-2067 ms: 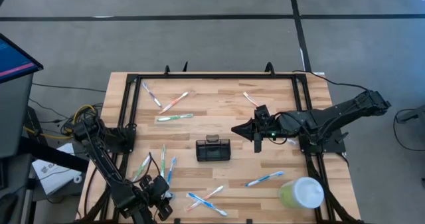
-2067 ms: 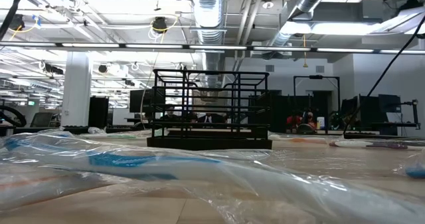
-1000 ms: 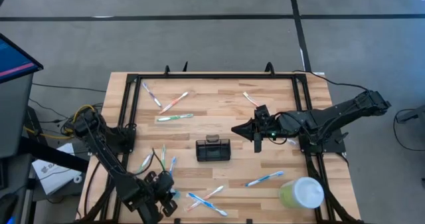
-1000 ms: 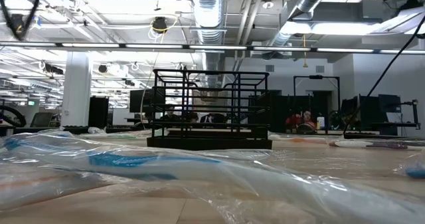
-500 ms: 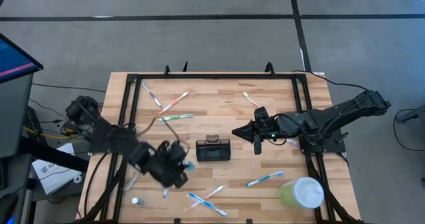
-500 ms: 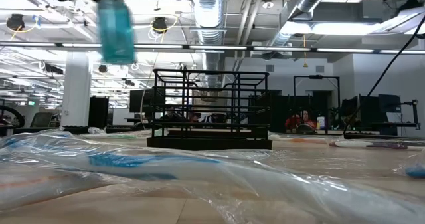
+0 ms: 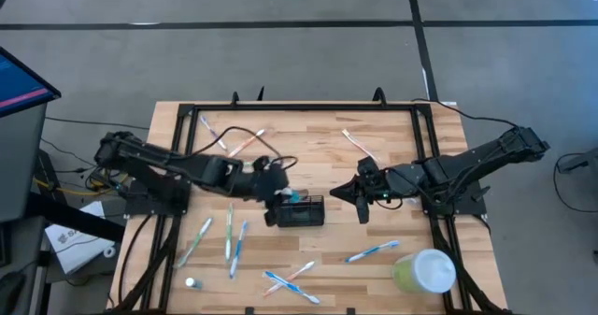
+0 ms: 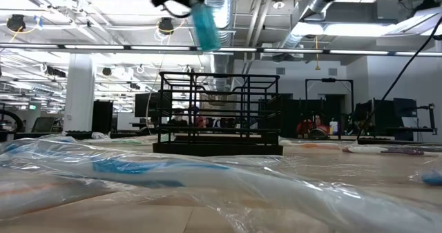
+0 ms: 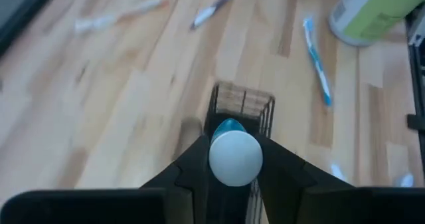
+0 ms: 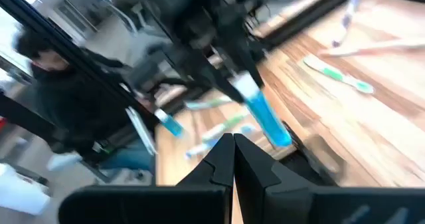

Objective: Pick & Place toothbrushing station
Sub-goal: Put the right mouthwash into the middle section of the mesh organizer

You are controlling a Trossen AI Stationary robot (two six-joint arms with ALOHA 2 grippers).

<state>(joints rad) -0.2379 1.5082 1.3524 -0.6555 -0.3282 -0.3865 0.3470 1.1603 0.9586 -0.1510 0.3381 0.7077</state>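
The toothbrushing station (image 7: 300,211), a small black wire box, stands on its base on the wooden table's middle; it also shows in the low view (image 8: 217,112) and the left wrist view (image 9: 243,105). My left gripper (image 7: 284,195) is right above the station's left end, shut on a blue tube (image 8: 205,25) with a white end. My right gripper (image 7: 361,203) is shut and empty, just to the right of the station. My left gripper pinches the blue tube between its two fingers (image 9: 196,165), close to its white end (image 9: 233,157). The tube is lifted clear and hangs tilted below the fingers, its blue end (image 10: 271,127) lowest, above the station.
Several toothbrushes lie scattered around the station, such as the blue one (image 7: 372,251) near the right. A pale green cup with a white lid (image 7: 425,271) stands at the near right corner. A second small blue tube with a white cap (image 7: 192,282) stands near left. A person (image 10: 60,98) sits beyond the table.
My left gripper has risen from the table's near left corner and swung toward the middle, carrying the blue tube to a spot above the station's left end. Another small blue tube with a white cap stays behind on the table at the near left.
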